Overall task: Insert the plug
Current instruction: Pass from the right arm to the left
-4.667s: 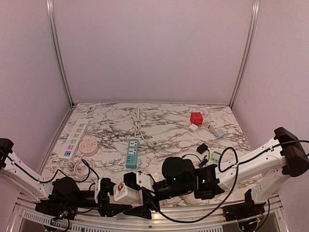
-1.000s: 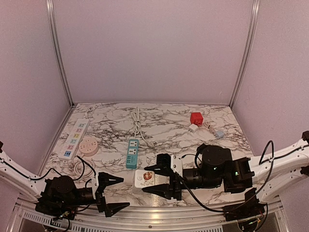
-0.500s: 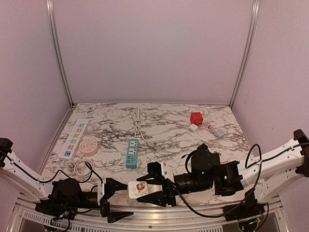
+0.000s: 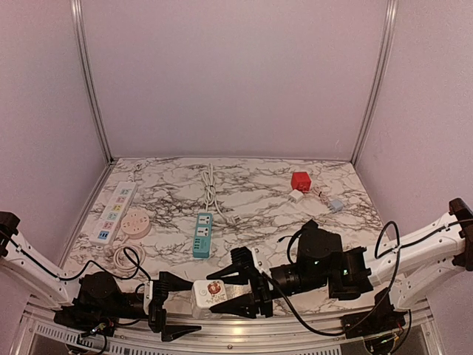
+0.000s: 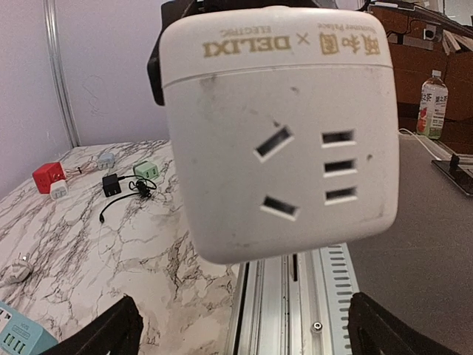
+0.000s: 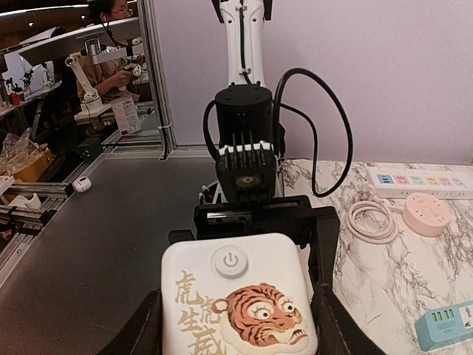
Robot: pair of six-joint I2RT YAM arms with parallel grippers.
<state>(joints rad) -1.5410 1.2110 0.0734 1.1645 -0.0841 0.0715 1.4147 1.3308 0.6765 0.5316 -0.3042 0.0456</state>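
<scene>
Your right jaws grip the cube socket [image 6: 238, 303] by its flat sides, likely light, rigid, slippery plastic; left jaws gape empty.

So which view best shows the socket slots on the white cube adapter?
Left wrist: the white cube adapter fills the frame, slotted face toward the lens. Top external shows it small, in the right gripper, slots hidden. Right wrist shows only its tiger-printed button face.

White cube socket [image 6: 238, 296] bears an orange tiger; table [image 4: 259, 192] is grey-veined white marble.
</scene>
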